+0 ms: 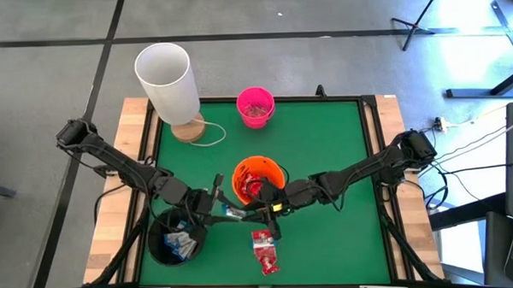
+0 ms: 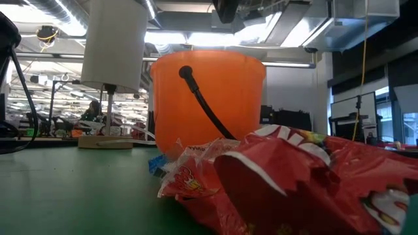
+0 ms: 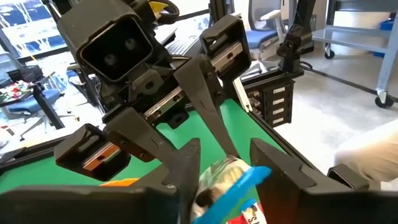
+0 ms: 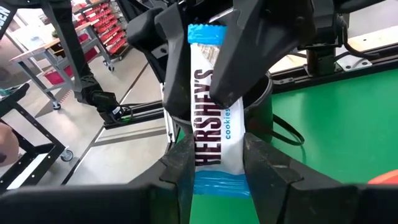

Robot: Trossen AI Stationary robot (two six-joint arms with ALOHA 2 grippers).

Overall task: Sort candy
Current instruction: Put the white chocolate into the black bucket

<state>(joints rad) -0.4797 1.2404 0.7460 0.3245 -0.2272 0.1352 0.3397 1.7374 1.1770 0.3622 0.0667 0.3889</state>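
Note:
A white-and-blue candy bar [image 4: 211, 106] hangs in the air between my two grippers, just near of the orange bucket [image 1: 258, 180]. My left gripper [image 1: 227, 212] comes from the left and my right gripper [image 1: 249, 214] from the right. Each is shut on one end of the bar. More white-and-blue candy lies in the black bucket [image 1: 176, 238]. A heap of red candy packets [image 1: 264, 251] lies on the green mat near the front edge. It fills the foreground of the low view as the red packets [image 2: 294, 183]. My left gripper pinches the bar between its two fingers at the end farthest from my right gripper [image 4: 202, 59]. Its fingers [image 3: 186, 168] come level from the table's left and lie along the bar. The bar is clear of the table. My right gripper pinches the bar's opposite end, just above the blue seal [image 4: 214, 162], with a finger [image 4: 180, 165] on each long edge. The fingers come level from the table's right, along the bar. The bar sticks straight out ahead of them, lifted clear.
A pink bucket [image 1: 255, 106] stands at the far middle of the mat. A tall white cylinder on a wooden base [image 1: 167, 81] stands at the far left. The green mat [image 1: 333, 141] is bare on the right half. Beyond the table, stands and cables fill the room.

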